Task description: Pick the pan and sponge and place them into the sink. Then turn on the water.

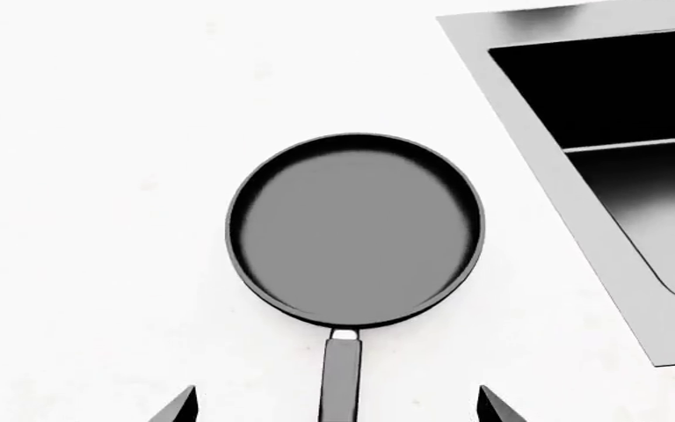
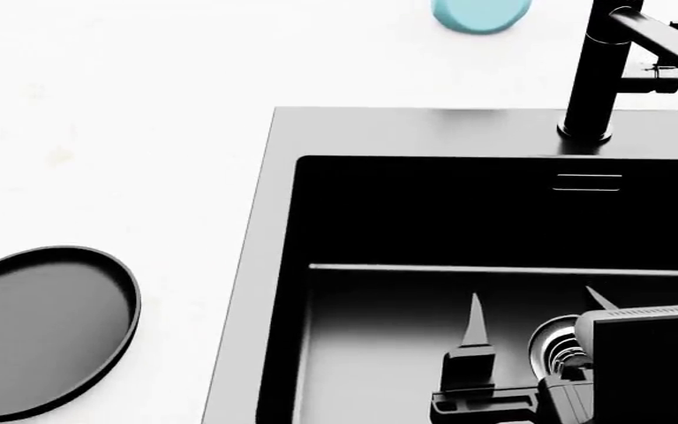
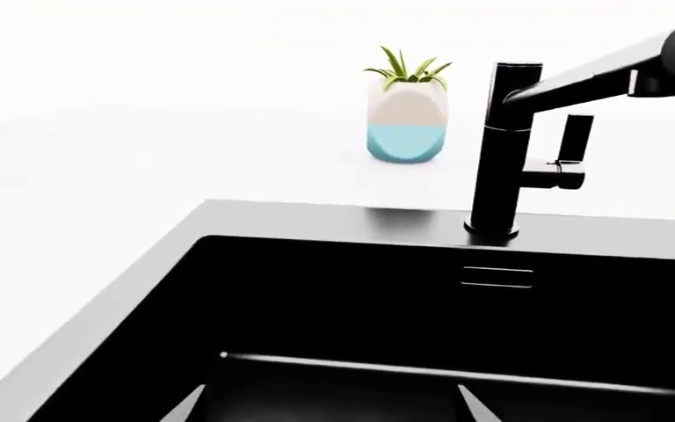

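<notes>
The black pan [image 1: 355,229] lies flat on the white counter, its slim handle [image 1: 340,378] pointing toward my left gripper [image 1: 337,408]. That gripper is open, one fingertip on each side of the handle and well apart from it. In the head view the pan [image 2: 39,331] sits at the lower left, left of the dark sink [image 2: 257,265]. My right gripper [image 2: 533,322] is open and empty over the sink basin, near the round drain [image 2: 557,344]. In the right wrist view it [image 3: 331,403] faces the sink's back wall [image 3: 314,290]. The sponge is not in view.
A black faucet [image 2: 598,71] with a side lever [image 3: 572,145] stands on the sink's back rim, above the overflow slot [image 3: 496,277]. A blue-and-white plant pot [image 3: 408,119] stands on the counter behind. White counter surrounds the pan; the sink rim [image 1: 526,132] lies beside it.
</notes>
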Available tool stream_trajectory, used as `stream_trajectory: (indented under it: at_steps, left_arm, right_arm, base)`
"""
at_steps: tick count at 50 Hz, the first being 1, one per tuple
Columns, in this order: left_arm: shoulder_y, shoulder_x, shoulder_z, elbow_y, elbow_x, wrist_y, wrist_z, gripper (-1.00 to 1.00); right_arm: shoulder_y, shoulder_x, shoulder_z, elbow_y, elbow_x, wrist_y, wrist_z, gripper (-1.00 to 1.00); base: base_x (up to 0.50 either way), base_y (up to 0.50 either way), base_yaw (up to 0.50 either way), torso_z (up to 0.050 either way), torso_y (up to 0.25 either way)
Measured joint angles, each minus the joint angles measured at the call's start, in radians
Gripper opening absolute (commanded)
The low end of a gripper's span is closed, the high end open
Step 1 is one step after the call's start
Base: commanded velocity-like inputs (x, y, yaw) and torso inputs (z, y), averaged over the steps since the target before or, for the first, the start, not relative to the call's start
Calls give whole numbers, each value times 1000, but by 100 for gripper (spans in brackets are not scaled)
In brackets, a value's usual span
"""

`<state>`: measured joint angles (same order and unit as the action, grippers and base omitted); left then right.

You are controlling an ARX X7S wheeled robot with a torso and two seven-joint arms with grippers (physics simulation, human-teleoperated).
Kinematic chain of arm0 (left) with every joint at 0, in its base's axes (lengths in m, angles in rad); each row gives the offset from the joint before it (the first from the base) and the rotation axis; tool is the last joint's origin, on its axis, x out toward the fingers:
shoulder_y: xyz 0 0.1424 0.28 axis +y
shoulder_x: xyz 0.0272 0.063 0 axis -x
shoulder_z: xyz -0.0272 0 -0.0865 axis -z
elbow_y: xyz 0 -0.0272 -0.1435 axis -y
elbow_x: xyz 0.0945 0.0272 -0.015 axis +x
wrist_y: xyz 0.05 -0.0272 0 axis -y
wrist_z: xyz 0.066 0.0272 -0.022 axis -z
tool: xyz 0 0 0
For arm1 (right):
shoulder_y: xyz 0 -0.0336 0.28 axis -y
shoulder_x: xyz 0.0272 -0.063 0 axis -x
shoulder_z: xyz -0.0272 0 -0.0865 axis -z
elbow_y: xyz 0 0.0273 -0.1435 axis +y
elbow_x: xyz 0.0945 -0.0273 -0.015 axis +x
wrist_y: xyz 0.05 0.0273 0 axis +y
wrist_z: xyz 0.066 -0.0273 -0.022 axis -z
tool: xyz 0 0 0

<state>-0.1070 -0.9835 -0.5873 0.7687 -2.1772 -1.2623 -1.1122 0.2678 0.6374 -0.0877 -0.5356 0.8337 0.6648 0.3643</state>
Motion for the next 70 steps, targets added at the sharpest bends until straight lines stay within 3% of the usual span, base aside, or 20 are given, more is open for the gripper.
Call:
stream_trajectory:
  at_steps: [15,33,70]
  left_arm:
    - [-115,17,172,-139,97,-39,76,100]
    - [-224,91,317,-273,303,-109,220,100]
    - [-221,148,440,-357,591,-120,435,100]
  right_arm:
    - [-24,-1,1,11,-5,-16,-7,100]
    - [-38,6,5,9,-1,-19,-4,100]
    - [-69,17,20,-1,7,-31,5,100]
  base:
    - [0,0,0,0,0]
    - [0,0,0,0,0]
    - [0,0,0,0,0]
